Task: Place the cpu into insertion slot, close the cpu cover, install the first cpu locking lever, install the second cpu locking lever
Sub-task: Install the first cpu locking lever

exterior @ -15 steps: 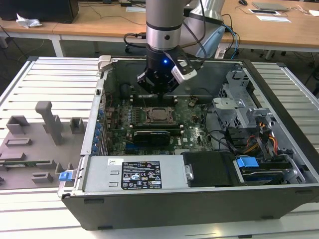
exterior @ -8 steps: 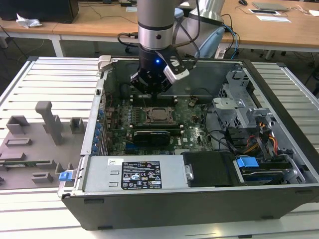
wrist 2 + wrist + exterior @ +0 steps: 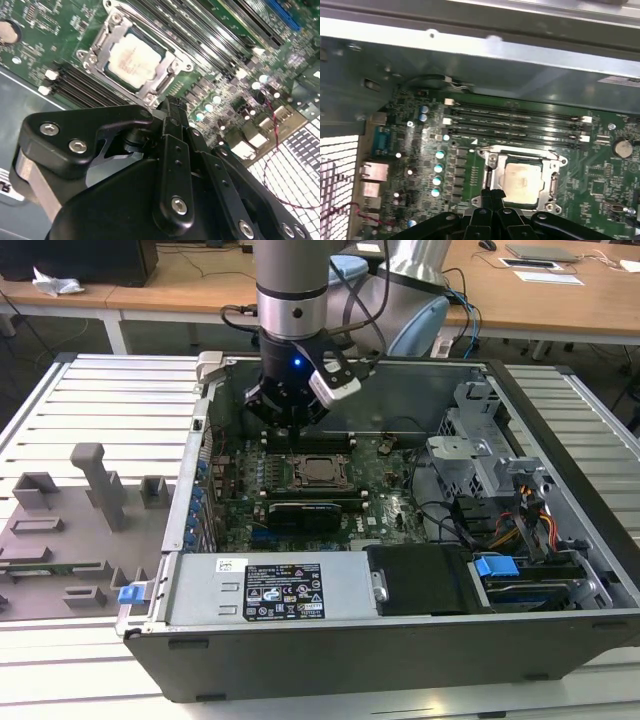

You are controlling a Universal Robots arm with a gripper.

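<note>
- While a grey fixture tray (image 3: 60, 540) is lying well off to the exterior view's left of it, the gripper (image 3: 292, 423) is hanging inside the open computer case (image 3: 330, 660), fingers (image 3: 172, 130) pinched together on nothing.
- Just below its tips, the cpu (image 3: 522, 182) is sitting flat in the insertion slot (image 3: 297, 470), and the cpu cover (image 3: 520, 157) is lying closed around it.
- Off to the gripper's exterior-view right, a drive cage (image 3: 480, 455) is standing.

The small square cpu (image 3: 134, 59) has a dull, matt silver-grey metal top, while the thin silver metal cpu cover (image 3: 167, 77) framing it gleams brighter. The green motherboard (image 3: 50, 35) looks smooth and glossy, and the ribbed pale metal table (image 3: 110, 390) at the exterior view's left is matt.
</note>
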